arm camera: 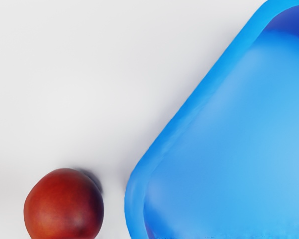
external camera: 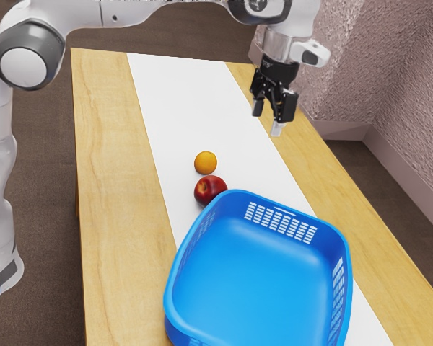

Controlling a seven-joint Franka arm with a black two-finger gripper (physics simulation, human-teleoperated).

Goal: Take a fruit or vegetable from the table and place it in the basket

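Exterior view: gripper (external camera: 268, 117) released, with fingers spread and nothing between them. Up in the air, well apart from both fruits, toward the tabletop's (external camera: 108, 180) far right corner as seen here. On the end of the arm (external camera: 141, 12), coming in from the exterior view's upper left.

Task candidates: orange (external camera: 206, 163) and apple (external camera: 210, 189), both on the tabletop, outside the basket (external camera: 169, 295). Both on the white runner (external camera: 177, 94), toward its edge on the exterior view's left. Orange nearer the tabletop's far edge; apple between orange and basket. Contact between the two fruits: can't tell from here. Basket upright, at the tabletop's near end, across the runner and partly over bare wood on the exterior view's left. Apple by its far left corner, partly behind the rim.

Wrist view: apple on the white runner, just beside a rounded basket corner, with a narrow strip of white between. Dark shadow against the apple's side. Basket open side up, with smooth blue floor and a bit of slotted wall in sight.
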